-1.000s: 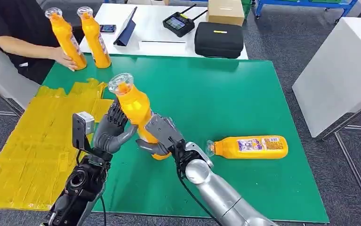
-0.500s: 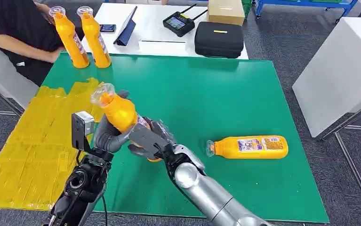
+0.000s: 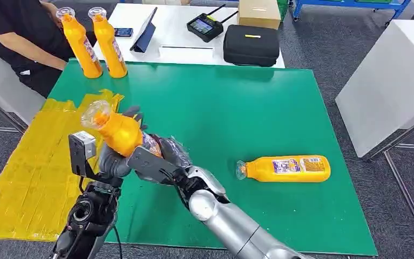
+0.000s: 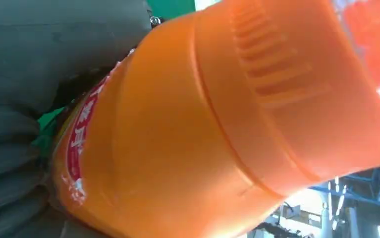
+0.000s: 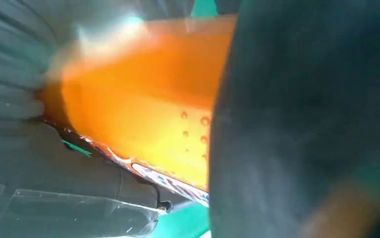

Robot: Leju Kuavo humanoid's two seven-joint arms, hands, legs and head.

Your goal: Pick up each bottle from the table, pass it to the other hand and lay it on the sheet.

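Note:
An orange bottle (image 3: 119, 131) with a clear cap is held tilted, cap pointing left, above the left edge of the green mat (image 3: 237, 108). My left hand (image 3: 114, 158) wraps it from behind, fingers showing over the top. My right hand (image 3: 155, 161) grips its lower labelled part. The left wrist view shows the bottle's body (image 4: 202, 124) up close against grey fingers (image 4: 14, 129). In the right wrist view the bottle (image 5: 138, 104) lies behind a dark finger (image 5: 301, 129). A second bottle (image 3: 286, 168) lies on its side on the mat at the right. The yellow sheet (image 3: 29, 167) is spread at the left.
Two more orange bottles (image 3: 80, 46) (image 3: 107, 43) stand at the mat's far left corner, by a person in black (image 3: 15, 32). Behind is a white table (image 3: 177, 54) with a black case (image 3: 251, 45), a controller, a tablet and a cardboard box. A white block (image 3: 393, 81) stands to the right.
Both hands have carried the bottle to the left and tipped it over toward the sheet. The person's hand has left the standing bottles.

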